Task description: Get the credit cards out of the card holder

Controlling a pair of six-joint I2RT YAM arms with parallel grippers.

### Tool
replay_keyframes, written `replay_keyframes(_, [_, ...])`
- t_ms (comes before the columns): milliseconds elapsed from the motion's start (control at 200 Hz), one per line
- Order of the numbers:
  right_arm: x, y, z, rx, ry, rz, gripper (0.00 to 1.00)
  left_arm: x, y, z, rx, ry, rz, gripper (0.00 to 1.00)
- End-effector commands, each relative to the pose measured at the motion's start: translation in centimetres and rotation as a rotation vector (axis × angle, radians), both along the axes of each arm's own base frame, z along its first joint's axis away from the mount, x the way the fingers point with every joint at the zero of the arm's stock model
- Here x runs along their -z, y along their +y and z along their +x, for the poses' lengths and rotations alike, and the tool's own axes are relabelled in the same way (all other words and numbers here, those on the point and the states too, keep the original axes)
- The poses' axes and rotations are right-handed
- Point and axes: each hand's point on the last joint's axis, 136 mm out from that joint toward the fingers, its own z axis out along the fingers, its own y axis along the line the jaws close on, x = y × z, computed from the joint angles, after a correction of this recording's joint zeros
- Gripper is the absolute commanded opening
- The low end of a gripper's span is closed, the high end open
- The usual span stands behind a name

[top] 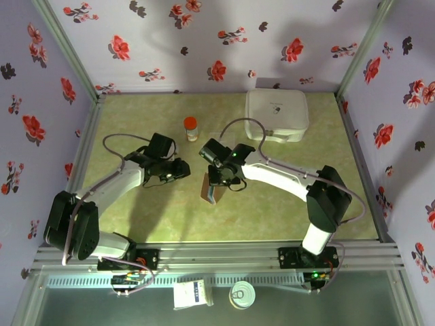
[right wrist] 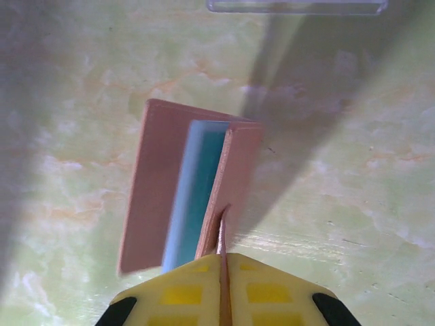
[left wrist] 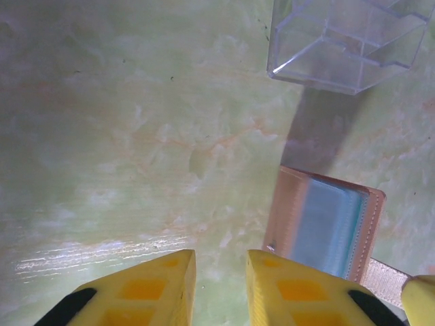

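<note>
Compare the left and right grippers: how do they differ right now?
The right gripper is shut on a flap of the card holder; the left gripper is open and empty. The right gripper sits directly over the card holder; the left gripper hangs beside it, over the table. Both have yellow fingers pointing down at the table.

Your card holder (right wrist: 153,197) was tan-brown outside with a blue-grey inner panel, and you saw the credit cards (right wrist: 204,183) as teal edges between its flaps. The table (top: 272,210) was pale green, marbled with faint orange veins. The walls (top: 224,27) were lilac, printed with red and dark flowers. Your left gripper (left wrist: 219,261) and right gripper (right wrist: 223,268) had yellow fingers with black trim.
</note>
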Motion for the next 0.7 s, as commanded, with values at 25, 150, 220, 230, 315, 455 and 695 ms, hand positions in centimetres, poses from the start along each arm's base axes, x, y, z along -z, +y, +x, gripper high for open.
replay_keyframes(25, [-0.9,0.7,-0.2,-0.013,0.004,0.016,0.10,0.2,-0.2,-0.7,0.041,0.029,-0.017,0.23])
replay_keyframes(150, [-1.1,0.8,-0.3,-0.030,-0.006,0.028,0.10,1.0,-0.8,-1.0,0.060,0.060,-0.035,0.20])
replay_keyframes(220, [-0.9,0.3,-0.3,-0.030,-0.014,0.004,0.10,1.4,-1.3,-1.1,0.070,0.072,-0.043,0.19])
replay_keyframes(230, [-0.9,0.1,-0.2,-0.029,-0.016,0.000,0.10,1.4,-1.4,-1.1,0.072,0.074,-0.044,0.18])
replay_keyframes(315, [-0.7,-0.9,-0.1,-0.024,-0.024,-0.044,0.10,2.1,-2.3,-1.3,0.093,0.091,-0.051,0.16])
replay_keyframes(455, [0.3,-3.3,0.2,0.010,-0.020,-0.103,0.10,3.6,-3.9,-1.6,0.125,0.124,-0.043,0.12])
replay_keyframes(695, [2.7,-7.1,0.1,0.069,0.013,-0.170,0.10,6.1,-4.9,-2.4,0.152,0.189,-0.029,0.07])
